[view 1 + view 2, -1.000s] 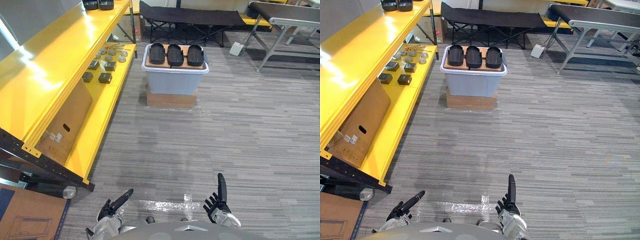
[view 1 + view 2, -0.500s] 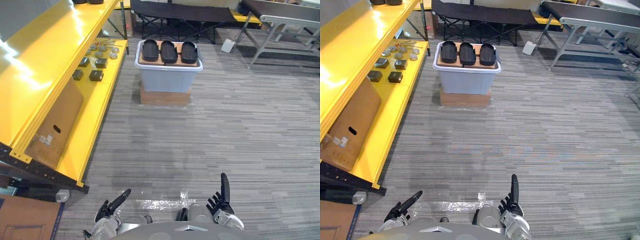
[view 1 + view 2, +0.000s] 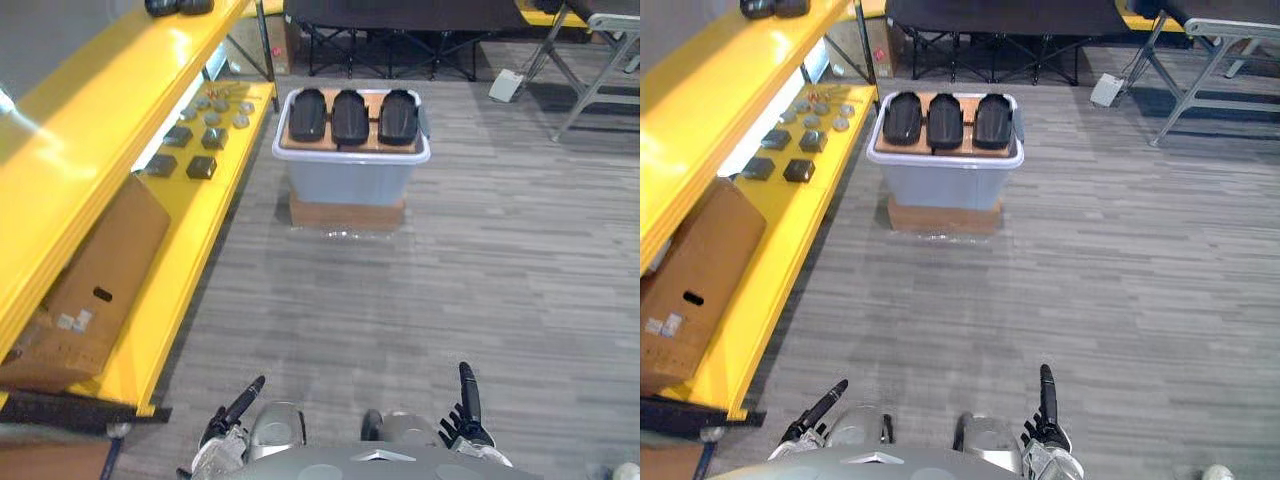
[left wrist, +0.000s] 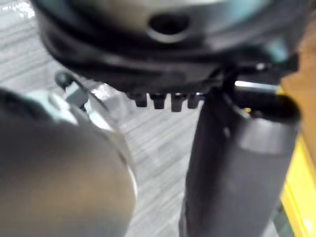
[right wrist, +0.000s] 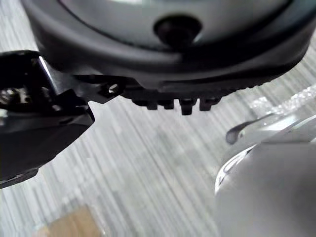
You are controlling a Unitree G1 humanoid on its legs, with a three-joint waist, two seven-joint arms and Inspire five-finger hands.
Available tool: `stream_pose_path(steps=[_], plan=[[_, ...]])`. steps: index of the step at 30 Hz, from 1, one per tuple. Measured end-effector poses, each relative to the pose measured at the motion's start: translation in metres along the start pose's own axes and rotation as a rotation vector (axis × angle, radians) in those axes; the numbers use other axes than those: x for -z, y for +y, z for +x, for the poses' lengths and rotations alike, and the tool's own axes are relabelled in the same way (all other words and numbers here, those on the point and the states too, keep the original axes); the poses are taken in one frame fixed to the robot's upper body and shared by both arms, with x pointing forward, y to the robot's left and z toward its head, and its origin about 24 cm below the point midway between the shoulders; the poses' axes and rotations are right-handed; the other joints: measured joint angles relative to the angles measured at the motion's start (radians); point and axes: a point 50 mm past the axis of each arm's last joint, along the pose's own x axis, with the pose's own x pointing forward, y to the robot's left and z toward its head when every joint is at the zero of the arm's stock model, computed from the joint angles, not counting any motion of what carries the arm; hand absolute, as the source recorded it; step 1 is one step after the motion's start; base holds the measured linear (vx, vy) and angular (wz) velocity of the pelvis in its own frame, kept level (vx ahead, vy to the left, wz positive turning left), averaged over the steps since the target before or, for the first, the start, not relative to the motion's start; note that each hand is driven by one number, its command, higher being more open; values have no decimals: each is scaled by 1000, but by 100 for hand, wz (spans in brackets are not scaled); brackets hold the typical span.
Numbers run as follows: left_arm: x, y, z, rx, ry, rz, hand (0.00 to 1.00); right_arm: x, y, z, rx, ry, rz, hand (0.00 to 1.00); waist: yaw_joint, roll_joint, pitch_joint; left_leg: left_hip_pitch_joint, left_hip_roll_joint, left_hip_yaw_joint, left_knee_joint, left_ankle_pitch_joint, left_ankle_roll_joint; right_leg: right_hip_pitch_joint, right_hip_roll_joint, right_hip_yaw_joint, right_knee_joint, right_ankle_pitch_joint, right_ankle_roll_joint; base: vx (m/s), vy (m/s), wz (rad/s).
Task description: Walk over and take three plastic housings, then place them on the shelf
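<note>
We have taken nothing yet: our left hand (image 3: 228, 425) and right hand (image 3: 466, 402) hang low, fingers loosely straight and empty. The three plastic housings (image 3: 350, 116) lie side by side atop the grey bin (image 3: 350, 178), well ahead of our fingertips. The yellow shelf (image 3: 100, 130) runs beyond our left fingers. By our judgement, the approach, the pick-ups and the placing all remain.

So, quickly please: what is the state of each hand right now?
Left hand: open, fingers straight, holding nothing.
Right hand: open, fingers straight, holding nothing.
</note>
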Motion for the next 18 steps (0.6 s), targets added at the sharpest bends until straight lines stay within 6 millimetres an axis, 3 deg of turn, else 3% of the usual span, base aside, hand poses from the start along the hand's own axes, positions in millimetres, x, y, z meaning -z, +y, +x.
stream_pose_path(steps=[2, 3, 4, 6, 7, 8, 9, 12, 14, 16, 17, 18], plan=[[-3, 4, 0, 15, -12, -22, 100, -5, 18, 3, -41, -23, 15, 100, 17, -30, 18, -72, -36, -43, -250, 94, 4, 51, -29, 22, -46, -6, 9, 498, 18, -69], [-3, 8, -1, 10, -14, -28, 100, -6, 21, 3, -45, -39, 14, 100, 20, -39, 24, -88, -43, -70, -360, 161, -1, 80, -42, 24, -62, -26, 36, 425, 78, -29], [-1, 11, -2, 5, -7, -14, 100, -5, 21, 2, -47, -46, 5, 100, 18, -33, 27, -105, -36, -89, -436, 208, -4, 113, -42, 25, -74, -46, 52, 404, 163, -20], [11, 22, -5, 8, 59, 3, 100, -1, 17, -1, -28, -49, -19, 100, 19, -19, 21, -118, -8, -87, -456, 286, 1, 182, -46, 33, -50, -136, 82, 421, 258, -13], [11, 27, -6, 17, 72, 4, 100, 4, 18, -1, -21, -39, -20, 100, 20, -46, 19, -123, -29, -70, -414, 355, 17, 196, -72, 36, -23, -178, 87, 482, 307, -10], [3, 36, -7, 20, 60, 27, 100, 9, 24, -2, -23, -26, -13, 100, 28, -100, 7, -131, -83, -56, -377, 365, 43, 189, -124, 39, 32, -228, 68, 498, 263, -7], [-2, 37, -6, 21, 49, 50, 100, 12, 24, -2, -18, -17, -8, 100, 29, -122, 2, -131, -99, -55, -373, 359, 59, 168, -146, 48, 85, -234, 63, 496, 190, -3], [-14, 35, -2, 39, 46, 142, 100, 10, 30, 0, -26, -17, -7, 100, 17, -149, 15, -37, -158, -28, -417, 338, 140, -42, -257, 49, 584, -143, 140, 436, 194, -1], [-17, 27, 0, 68, 44, 203, 100, 11, 28, -1, -27, -9, 2, 100, 9, -128, 26, 67, -170, -29, -462, 319, 159, -102, -265, 26, 665, -184, 128, 511, 220, -2], [-24, 11, 3, 117, 16, 237, 100, 6, 27, 0, -26, -32, -8, 100, -6, -92, 15, 154, -161, -39, -525, 312, 169, -163, -227, -44, 494, -208, 121, 410, 106, 5], [-27, 4, 4, 136, 0, 239, 100, 4, 27, 0, -29, -40, -8, 100, -11, -86, 12, 168, -154, -45, -536, 305, 171, -182, -207, -43, 428, -206, 123, 352, 7, 25], [-31, -10, 7, 174, -32, 239, 100, 1, 26, 1, -28, -50, -10, 100, -17, -72, 12, 189, -135, -59, -551, 288, 158, -221, -169, -34, 307, -189, 140, 329, -25, 22]])
